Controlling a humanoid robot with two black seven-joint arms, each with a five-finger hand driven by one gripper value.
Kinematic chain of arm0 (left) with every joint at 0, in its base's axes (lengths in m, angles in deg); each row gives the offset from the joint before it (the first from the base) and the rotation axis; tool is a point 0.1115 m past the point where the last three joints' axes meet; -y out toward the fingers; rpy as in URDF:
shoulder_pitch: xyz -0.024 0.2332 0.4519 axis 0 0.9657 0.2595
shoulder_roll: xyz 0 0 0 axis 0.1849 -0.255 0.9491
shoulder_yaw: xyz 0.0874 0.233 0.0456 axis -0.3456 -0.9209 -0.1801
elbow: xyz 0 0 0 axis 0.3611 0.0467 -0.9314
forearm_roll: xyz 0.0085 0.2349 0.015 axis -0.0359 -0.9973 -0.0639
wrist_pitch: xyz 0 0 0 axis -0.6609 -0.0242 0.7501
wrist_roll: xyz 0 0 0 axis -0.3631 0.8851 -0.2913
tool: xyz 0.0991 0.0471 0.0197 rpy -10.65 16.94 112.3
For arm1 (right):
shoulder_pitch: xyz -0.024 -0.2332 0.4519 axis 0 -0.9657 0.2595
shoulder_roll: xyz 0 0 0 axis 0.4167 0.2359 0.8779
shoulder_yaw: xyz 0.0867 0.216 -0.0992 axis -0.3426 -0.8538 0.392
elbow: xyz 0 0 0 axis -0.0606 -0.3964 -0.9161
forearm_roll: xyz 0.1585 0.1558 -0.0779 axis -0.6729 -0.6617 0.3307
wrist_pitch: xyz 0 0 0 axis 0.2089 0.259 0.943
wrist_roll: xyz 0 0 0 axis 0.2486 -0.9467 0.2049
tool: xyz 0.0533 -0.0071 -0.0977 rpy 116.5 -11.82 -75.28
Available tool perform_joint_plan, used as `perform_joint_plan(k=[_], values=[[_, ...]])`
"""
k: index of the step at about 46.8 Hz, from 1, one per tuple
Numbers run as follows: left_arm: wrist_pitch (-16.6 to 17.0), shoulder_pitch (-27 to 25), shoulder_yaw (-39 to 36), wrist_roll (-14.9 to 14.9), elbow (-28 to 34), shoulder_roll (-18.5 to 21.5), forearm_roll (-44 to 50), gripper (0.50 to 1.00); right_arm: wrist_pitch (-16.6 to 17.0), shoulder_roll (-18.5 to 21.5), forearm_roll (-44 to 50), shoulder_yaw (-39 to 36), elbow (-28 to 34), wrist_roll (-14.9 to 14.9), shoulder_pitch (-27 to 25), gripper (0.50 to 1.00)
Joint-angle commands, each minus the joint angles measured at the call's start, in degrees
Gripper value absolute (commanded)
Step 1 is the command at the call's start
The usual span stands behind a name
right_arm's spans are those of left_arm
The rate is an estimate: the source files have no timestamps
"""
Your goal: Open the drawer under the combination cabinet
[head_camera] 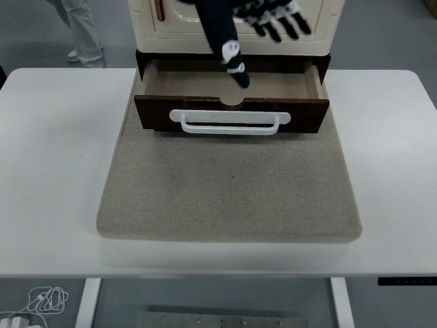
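The dark brown drawer (231,113) under the cream cabinet (321,34) stands pulled out, and its bare wooden inside shows. A white bar handle (229,121) runs across its front. My left hand (261,42) hovers high at the picture's top, in front of the cabinet and above the drawer. It touches nothing; its fingers (280,26) are spread and the black thumb (231,51) points down toward the drawer's notch. The arm behind it is cut off by the top edge.
Cabinet and drawer sit at the back of a beige felt mat (231,191) on the white table (54,171). A person's legs (78,31) stand beyond the table at the top left. Cables (44,299) lie on the floor below.
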Motion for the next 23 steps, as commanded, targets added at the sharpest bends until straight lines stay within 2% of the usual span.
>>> perform_joint_plan(k=[1, 7, 13, 16, 20, 23], values=[[0.13, 1.54, 6.54, -2.34, -4.69, 0.20, -0.39, 1.000, 0.00, 0.00, 0.00, 0.00, 0.00, 0.00, 0.00, 0.926], [0.31, 1.72, 13.49, -7.44, -11.90, 2.48, -0.48, 1.000, 0.00, 0.00, 0.00, 0.00, 0.00, 0.08, 0.00, 0.926], [1.45, 1.63, 16.40, -15.61, -17.09, 6.00, -0.39, 1.000, 0.00, 0.00, 0.00, 0.00, 0.00, 0.00, 0.00, 0.926], [4.60, 1.72, 17.45, -19.65, -19.64, 7.32, 0.13, 1.000, 0.00, 0.00, 0.00, 0.00, 0.00, 0.00, 0.00, 0.926], [12.24, 1.89, 18.25, -23.79, -23.94, 7.94, 0.84, 1.000, 0.00, 0.00, 0.00, 0.00, 0.00, 0.00, 0.00, 0.926], [17.35, 2.59, 18.25, -25.64, -28.68, 7.59, 2.42, 1.000, 0.00, 0.00, 0.00, 0.00, 0.00, 0.00, 0.00, 0.926]])
